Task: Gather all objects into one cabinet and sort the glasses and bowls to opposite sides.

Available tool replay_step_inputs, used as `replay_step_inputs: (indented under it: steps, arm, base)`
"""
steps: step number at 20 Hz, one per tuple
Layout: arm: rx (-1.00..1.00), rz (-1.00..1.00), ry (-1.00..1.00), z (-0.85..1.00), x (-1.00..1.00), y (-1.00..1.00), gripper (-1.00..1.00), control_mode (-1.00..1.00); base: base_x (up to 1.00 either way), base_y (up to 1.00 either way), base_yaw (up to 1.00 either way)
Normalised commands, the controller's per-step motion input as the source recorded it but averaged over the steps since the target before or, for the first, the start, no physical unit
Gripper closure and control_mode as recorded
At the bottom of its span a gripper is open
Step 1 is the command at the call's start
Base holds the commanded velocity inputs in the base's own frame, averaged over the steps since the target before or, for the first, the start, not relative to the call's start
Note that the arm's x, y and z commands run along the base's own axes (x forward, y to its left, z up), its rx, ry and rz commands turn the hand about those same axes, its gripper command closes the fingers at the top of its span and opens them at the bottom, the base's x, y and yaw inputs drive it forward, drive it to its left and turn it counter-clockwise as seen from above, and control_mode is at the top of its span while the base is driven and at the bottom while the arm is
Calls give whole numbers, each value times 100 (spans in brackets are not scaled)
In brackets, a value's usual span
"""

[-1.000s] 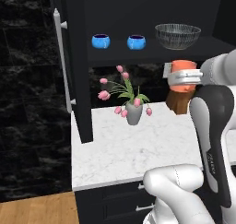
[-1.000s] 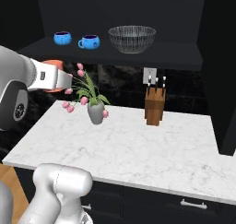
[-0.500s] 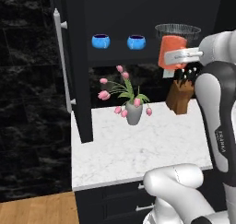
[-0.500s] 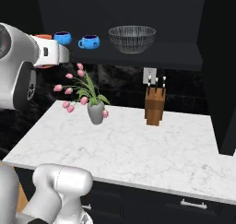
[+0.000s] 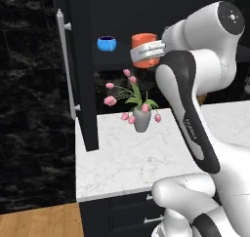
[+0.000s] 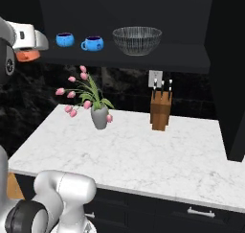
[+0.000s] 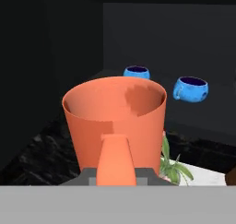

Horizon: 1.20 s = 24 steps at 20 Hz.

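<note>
The short orange-red cylindrical cup (image 5: 145, 49) is up in the air at shelf height, and the white arm's gripper (image 5: 148, 50) has its fingers clamped on it, pinching the cup's handle. In the hand view the cup (image 7: 114, 124) sits upright, mouth open to the top, right against the camera. Beyond it, on the dark shelf (image 6: 158, 53) of the tall black wall cupboard, stand two small bright-blue cups (image 7: 136, 72) (image 7: 191, 89), close to each other. From the right base view the wide see-through ribbed bowl (image 6: 137, 40) sits further right on the same shelf, apart from the blue pair. The cupboard door (image 5: 80, 70) with its long silver bar handle (image 5: 67, 65) stands open. Below, on the white marble table (image 6: 143, 155), a grey vase of pink tulips (image 6: 98, 115) and a wooden knife block (image 6: 161, 112) stand well apart.
</note>
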Motion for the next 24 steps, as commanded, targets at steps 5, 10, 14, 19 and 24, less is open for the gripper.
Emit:
replay_step_inputs:
  steps: [5, 10, 14, 19, 24]
  arm:
    - [0, 0, 0, -4, 80, 17, 100, -100]
    - [2, 2, 0, -18, 82, -3, 100, -100]
    - [0, 6, 0, -28, 72, 0, 100, -100]
    - [0, 1, 0, -1, 62, 4, 100, -100]
    - [0, 0, 0, -3, 30, 22, 100, -100]
  base:
    - [0, 0, 0]
    - [0, 0, 0]
    - [0, 0, 0]
    - [0, 0, 0]
    - [0, 0, 0]
